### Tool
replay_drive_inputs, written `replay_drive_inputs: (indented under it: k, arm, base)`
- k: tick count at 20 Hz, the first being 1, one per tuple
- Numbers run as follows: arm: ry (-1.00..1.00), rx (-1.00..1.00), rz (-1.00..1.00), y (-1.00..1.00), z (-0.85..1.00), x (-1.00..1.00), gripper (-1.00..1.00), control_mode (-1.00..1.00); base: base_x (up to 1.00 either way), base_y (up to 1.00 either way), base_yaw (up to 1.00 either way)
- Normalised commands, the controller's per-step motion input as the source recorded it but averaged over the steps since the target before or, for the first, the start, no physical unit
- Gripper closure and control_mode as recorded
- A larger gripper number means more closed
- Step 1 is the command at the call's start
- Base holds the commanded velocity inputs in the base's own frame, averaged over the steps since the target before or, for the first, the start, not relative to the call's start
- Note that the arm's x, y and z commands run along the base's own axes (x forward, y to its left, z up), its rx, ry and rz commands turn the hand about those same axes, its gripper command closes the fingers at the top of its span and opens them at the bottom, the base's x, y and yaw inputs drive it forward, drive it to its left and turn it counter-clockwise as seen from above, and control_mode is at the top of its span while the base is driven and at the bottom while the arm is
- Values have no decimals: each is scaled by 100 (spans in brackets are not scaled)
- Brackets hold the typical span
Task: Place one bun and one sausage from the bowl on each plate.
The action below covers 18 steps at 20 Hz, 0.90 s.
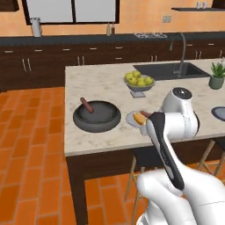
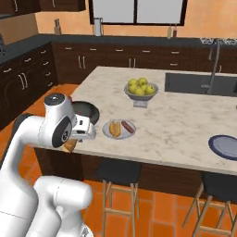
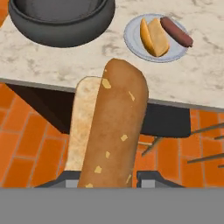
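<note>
- The claw (image 3: 107, 183) is clamped on a bun (image 3: 111, 135), a finger tip showing on each side of its near end, and the bun runs straight out ahead of the claw with its pale cut face turned to one side.
- In the right base view the claw (image 2: 73, 142) hangs off the counter's near edge, out over the orange floor tiles, with a sliver of held bun (image 2: 70, 145) peeking out under the wrist.
- Ahead of the claw and a little to one side sits the pale plate (image 3: 133, 42), already carrying a second bun (image 3: 154, 37) and a sausage (image 3: 176, 31) side by side, near the counter's front edge.
- Ahead to the other side is the dark bowl (image 3: 61, 33), also close to that front edge; the left base view shows one sausage (image 1: 86, 105) leaning on its rim.
- Between bowl and plate lies a strip of bare marble counter (image 3: 87, 65).
- Well off to the far side of the pale plate, the dark blue plate (image 2: 225, 147) lies by the counter edge, with a broad open stretch of marble between.
- Beyond the pale plate stands the fruit bowl (image 2: 141, 95).
- Below the claw, a dark stool seat (image 3: 162, 120) tucks under the counter lip.
</note>
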Motion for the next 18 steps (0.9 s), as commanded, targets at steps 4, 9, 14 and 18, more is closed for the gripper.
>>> replay_drive_inputs:
  k: [4, 9, 14, 18]
  arm:
    - [0, 0, 0, 0, 0, 0, 100, 100]
    - [0, 0, 0, 0, 0, 0, 100, 100]
    - [0, 0, 0, 0, 0, 0, 100, 100]
    - [0, 0, 0, 0, 0, 0, 100, 100]
  base:
    - [-5, -100, -9]
    - [35, -100, -9]
    - [69, -100, -6]
    - [22, -100, -4]
